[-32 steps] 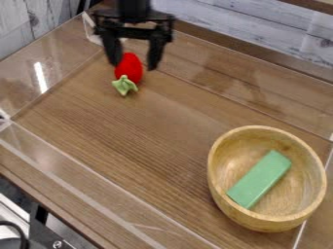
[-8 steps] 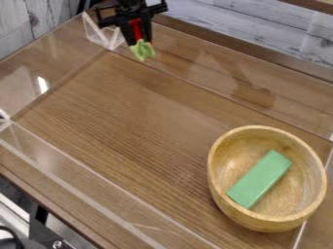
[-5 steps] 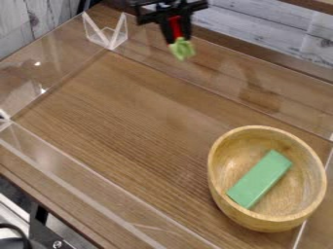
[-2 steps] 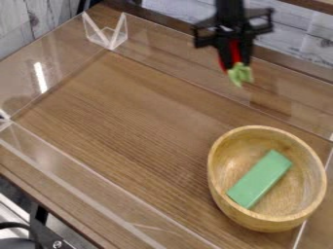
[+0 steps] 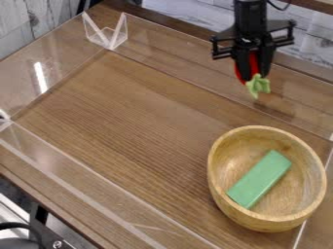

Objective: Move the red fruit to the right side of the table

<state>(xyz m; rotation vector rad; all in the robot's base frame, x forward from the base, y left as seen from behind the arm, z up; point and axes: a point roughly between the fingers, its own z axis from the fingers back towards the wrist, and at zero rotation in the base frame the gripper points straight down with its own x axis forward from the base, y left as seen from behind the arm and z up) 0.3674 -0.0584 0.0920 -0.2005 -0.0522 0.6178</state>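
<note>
The red fruit [image 5: 252,71] hangs in my gripper [image 5: 251,66], which is shut on it; its green leafy top [image 5: 259,87] points down and to the right. The fruit is held a little above the brown wood-grain table [image 5: 130,117], at the back right, beyond the wooden bowl. The gripper points steeply down, its black fingers [image 5: 240,64] on either side of the red body. Part of the fruit is hidden between the fingers.
A wooden bowl [image 5: 229,191] stands at the front right with a flat green block [image 5: 260,178] lying in it. Low clear acrylic walls [image 5: 104,29] run round the table's edges, with a corner piece at the back left.
The gripper has carried the red fruit from the back left across to the back right of the table and sunk slightly. Bowl and block have not moved.
</note>
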